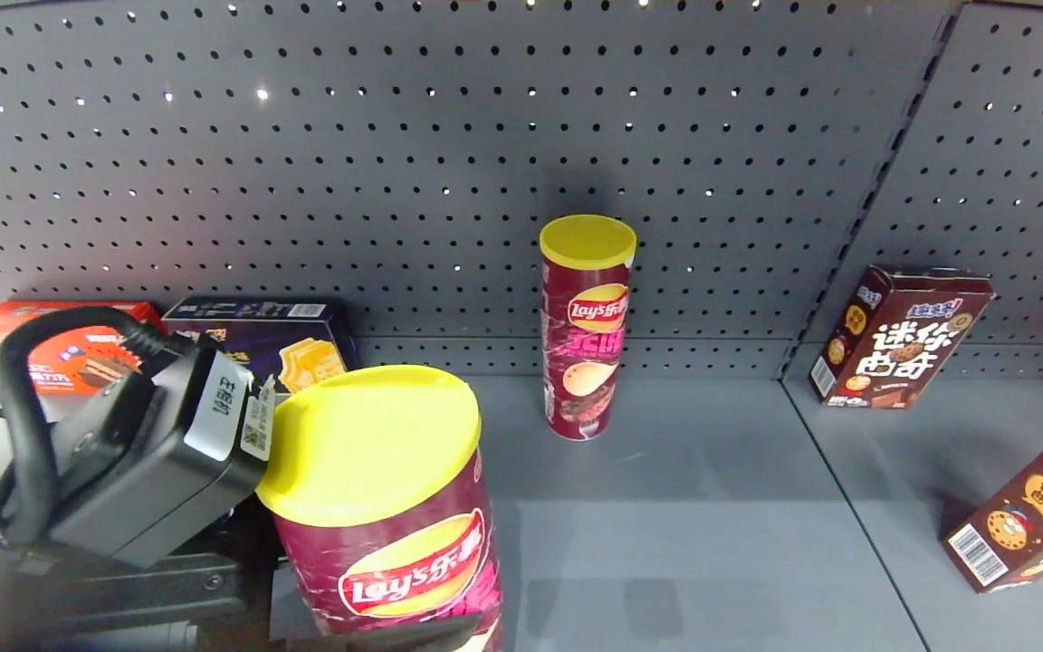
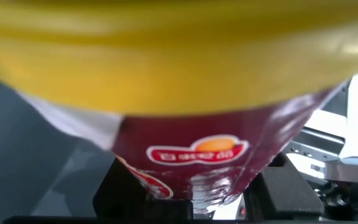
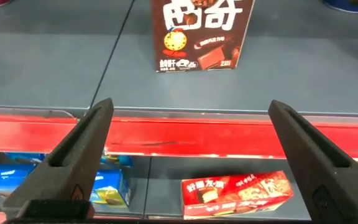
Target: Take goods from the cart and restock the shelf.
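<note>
Closest up, the left claw point(image 2: 204, 194) pinches a chip can point(image 1: 386, 507) with a yellow lid around the middle of its dark red body, a black finger point(image 2: 124, 190) on either side. It holds the can upright over the shelf's point(image 1: 666, 525) front left corner.

A second can point(image 1: 587, 326) of the same kind stands on the shelf near the middle of its back edge, against the pegboard wall point(image 1: 395, 163). That makes two cans.

At the back left corner lie one red box point(image 1: 69, 349) and one dark box point(image 1: 277, 340), side by side. On the right-hand section are two brown cookie boxes: one point(image 1: 902, 340) upright at the back edge, the other point(image 1: 1028, 525) tilted near the right edge.

The right claw point(image 3: 191, 107) is spread wide in front of the shelf's red front strip point(image 3: 185, 134). On the lower shelf behind it sit a red pack point(image 3: 238, 196) and blue packs point(image 3: 110, 186), partly hidden by a finger.
</note>
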